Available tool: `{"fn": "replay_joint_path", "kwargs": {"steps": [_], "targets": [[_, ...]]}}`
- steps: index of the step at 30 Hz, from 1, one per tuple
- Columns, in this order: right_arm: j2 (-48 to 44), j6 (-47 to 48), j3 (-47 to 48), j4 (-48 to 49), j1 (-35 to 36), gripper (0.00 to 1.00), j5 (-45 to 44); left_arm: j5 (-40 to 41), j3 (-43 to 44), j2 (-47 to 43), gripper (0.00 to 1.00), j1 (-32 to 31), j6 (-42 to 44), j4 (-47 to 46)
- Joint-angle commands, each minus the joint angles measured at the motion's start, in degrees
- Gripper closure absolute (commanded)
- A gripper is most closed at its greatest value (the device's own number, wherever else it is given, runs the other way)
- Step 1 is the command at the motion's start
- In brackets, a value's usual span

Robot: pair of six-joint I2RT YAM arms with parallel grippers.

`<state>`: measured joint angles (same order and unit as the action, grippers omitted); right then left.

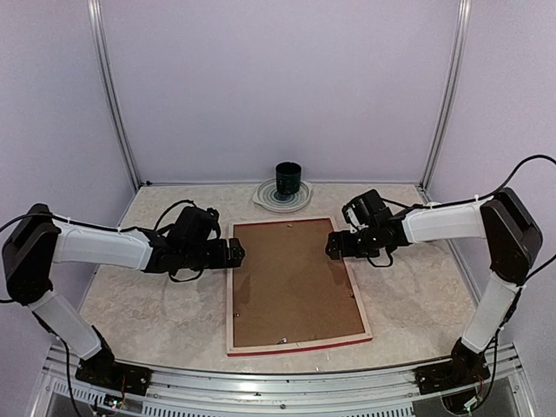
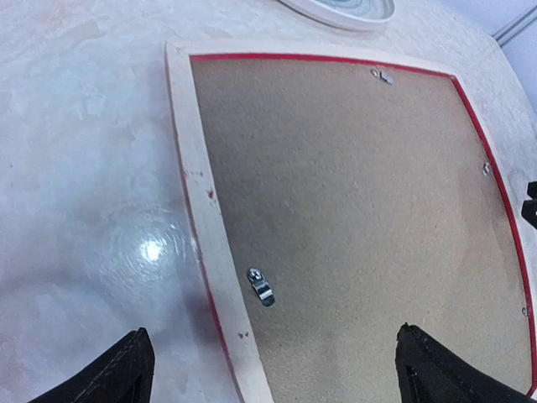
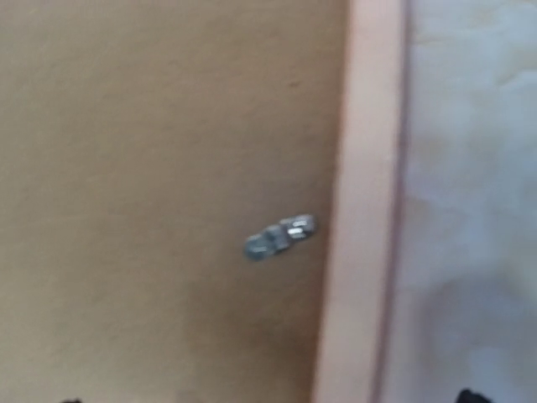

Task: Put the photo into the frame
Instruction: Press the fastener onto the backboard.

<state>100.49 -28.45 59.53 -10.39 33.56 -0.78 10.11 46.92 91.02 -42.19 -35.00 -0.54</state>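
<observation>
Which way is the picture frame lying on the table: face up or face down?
Face down: the frame shows its pale wood back, with the brown backing board uppermost.

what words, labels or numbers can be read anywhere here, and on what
None readable. The frame, back up, the brown backing board, its metal clips, the dark cup and the plate show no lettering; the right wrist view is too blurred for fine marks.
</observation>
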Motion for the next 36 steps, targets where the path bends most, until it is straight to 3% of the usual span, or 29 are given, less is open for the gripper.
{"fn": "replay_joint_path", "kwargs": {"steps": [1,7,16,22,36], "targets": [[-1.9,-1.3,-2.1,0.6,-0.6,0.04,-5.3,3.2,3.4,-2.6,0.01,2.5,2.8,7.3],[-3.3,-1.7,-7.6,5.3,-0.6,0.05,-7.8,3.7,7.4,-1.6,0.01,4.2,5.4,15.0],[-3.1,-0.9,-8.0,6.2,-0.6,0.06,-7.4,2.8,11.9,4.9,0.01,4.2,7.8,17.0],[-3.3,-0.9,-8.5,6.8,-0.6,0.07,-6.9,2.4,16.1,12.2,0.09,4.4,8.9,17.9],[-3.0,-1.1,-8.8,7.5,-0.6,0.08,-4.9,-2.0,18.5,16.8,0.23,4.0,8.8,17.5]]}}
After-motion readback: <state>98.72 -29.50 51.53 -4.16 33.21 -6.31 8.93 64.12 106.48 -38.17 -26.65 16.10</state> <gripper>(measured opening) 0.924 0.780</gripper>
